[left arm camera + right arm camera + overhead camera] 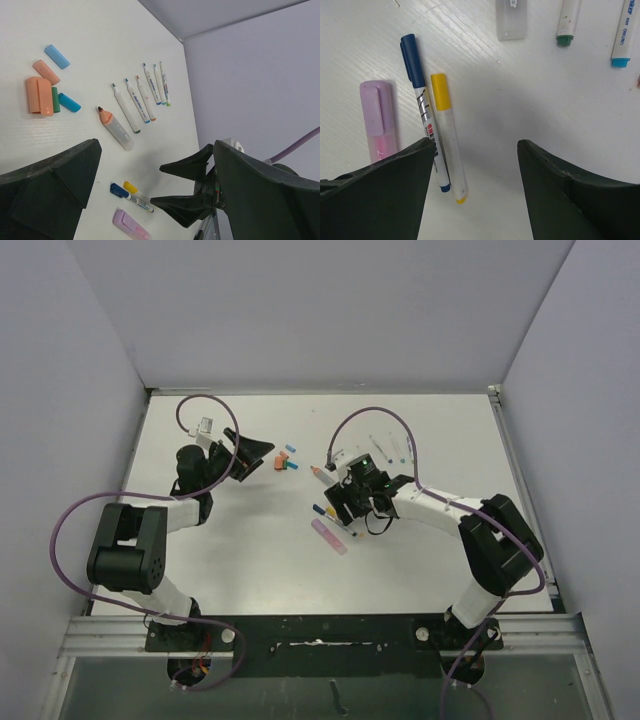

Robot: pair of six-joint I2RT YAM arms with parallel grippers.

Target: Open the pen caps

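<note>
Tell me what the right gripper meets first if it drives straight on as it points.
Likely bare table beside the yellow-capped pen, since the right gripper stands open over it; depth unclear.

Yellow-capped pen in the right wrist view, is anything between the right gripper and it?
Nothing visible does. The right gripper has its jaws open, and the yellow-capped pen lies uncovered just beside them. The blue-capped pen lies close along its far side, so a grasp may catch both.

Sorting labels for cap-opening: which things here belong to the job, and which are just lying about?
Job: dark blue plastic cap on thin white pen; yellow plastic cap on pale pen; lilac highlighter's cap.
Done or lying about: loose coloured plastic caps; row of uncapped white pens; uncapped orange-tipped highlighter.
</note>
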